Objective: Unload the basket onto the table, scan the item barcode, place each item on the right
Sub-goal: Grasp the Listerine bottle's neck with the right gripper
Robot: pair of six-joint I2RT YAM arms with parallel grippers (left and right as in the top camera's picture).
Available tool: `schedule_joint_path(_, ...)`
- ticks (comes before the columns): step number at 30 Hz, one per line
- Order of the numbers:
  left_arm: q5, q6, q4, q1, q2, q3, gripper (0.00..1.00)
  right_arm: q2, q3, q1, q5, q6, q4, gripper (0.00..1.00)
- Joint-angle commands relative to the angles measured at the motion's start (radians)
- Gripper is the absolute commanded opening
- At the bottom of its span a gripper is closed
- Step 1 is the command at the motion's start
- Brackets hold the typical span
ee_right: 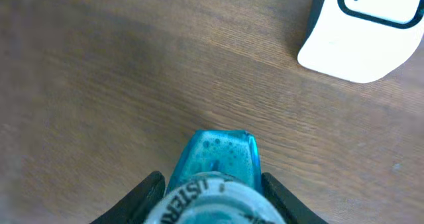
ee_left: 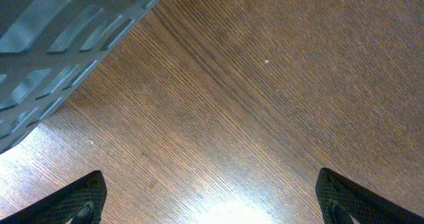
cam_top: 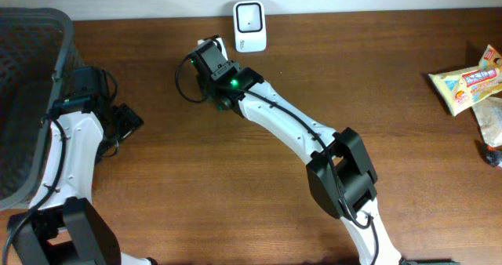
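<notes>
So the blue bottle [ee_right: 215,174] is pinched between the fingers [ee_right: 147,189] of the right gripper [ee_right: 212,184]. One finger is pressed to each side of it, and part of a printed label can be seen at the near end. The white scanner [ee_right: 361,32] is found ahead of those fingertips and off to the right, apart from the bottle, with bare wood in between. From overhead, the right gripper [cam_top: 207,52] is seen just beside the scanner [cam_top: 249,16], near the back edge of the table [cam_top: 392,61].

The left gripper [ee_left: 212,201] is held spread wide, nothing between its fingers, only wood grain under them. A grey basket [ee_left: 59,32] is seen ahead of the fingertips and to the left, close by. Overhead, the left gripper [cam_top: 125,120] is well apart from the bottle. A snack packet [cam_top: 467,81] is parked far off at the table's other end.
</notes>
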State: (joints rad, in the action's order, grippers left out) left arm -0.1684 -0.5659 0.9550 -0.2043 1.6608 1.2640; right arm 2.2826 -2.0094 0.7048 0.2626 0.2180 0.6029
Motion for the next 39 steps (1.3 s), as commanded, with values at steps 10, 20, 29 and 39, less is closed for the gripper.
schedule_joint_path(10, -0.004, -0.002, 0.002, -0.008, 0.009, -0.004, 0.99, -0.093, -0.026, -0.08, -0.082, -0.343, 0.151, 0.44)
schedule_joint_path(20, -0.004, -0.002, 0.002, -0.008, 0.009, -0.004, 0.99, -0.141, -0.027, -0.19, -0.241, -0.41, 0.207, 0.44)
schedule_joint_path(29, -0.004, -0.002, 0.002, -0.008, 0.009, -0.004, 0.99, -0.141, -0.027, -0.208, -0.286, -0.356, 0.209, 0.42)
schedule_joint_path(39, -0.004, -0.002, 0.002, -0.008, 0.009, -0.004, 0.99, -0.141, -0.027, -0.209, -0.291, -0.152, 0.151, 0.32)
